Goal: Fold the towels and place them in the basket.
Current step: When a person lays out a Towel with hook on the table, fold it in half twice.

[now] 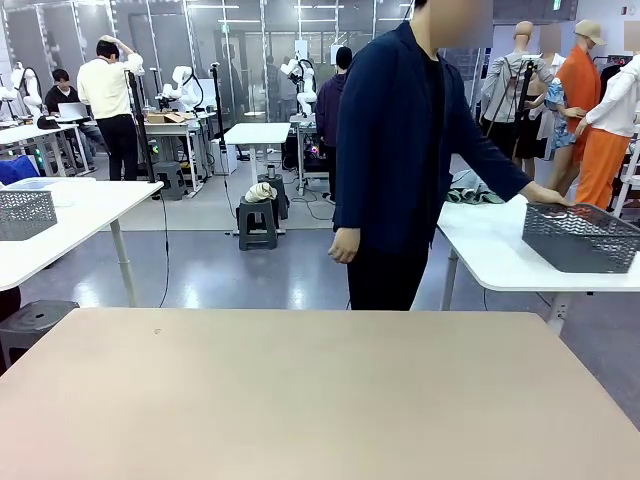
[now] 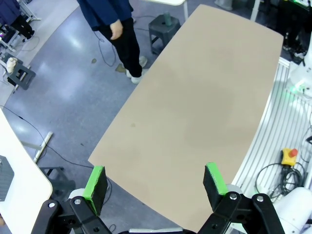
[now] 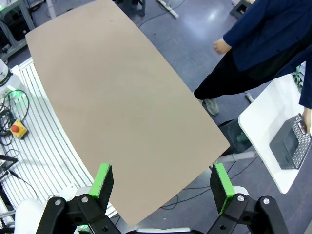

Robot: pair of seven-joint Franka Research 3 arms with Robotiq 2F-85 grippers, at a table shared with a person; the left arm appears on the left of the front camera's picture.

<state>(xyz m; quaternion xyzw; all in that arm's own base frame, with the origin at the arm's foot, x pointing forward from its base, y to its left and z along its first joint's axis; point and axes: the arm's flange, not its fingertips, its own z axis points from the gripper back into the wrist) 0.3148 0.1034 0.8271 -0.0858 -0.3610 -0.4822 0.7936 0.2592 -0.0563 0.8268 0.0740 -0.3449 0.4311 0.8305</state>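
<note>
The dark grey mesh basket [image 1: 582,236] stands on a white side table at the far right, and a person in a dark blue jacket [image 1: 410,150] rests a hand [image 1: 547,195] on its rim. The same basket [image 3: 291,143] lies at the right edge of the right wrist view. The towels lie on that side table, behind the person's arm. My left gripper [image 2: 156,183] hangs open high above the bare tan table [image 2: 195,112], nothing between its green pads. My right gripper [image 3: 163,181] is open too, high over the table [image 3: 117,107].
The person stands just beyond the table's far edge [image 1: 310,310]. Another grey basket [image 1: 25,213] sits on a white table at the far left. A red emergency button [image 2: 289,156] and cables lie on the slatted base on my side.
</note>
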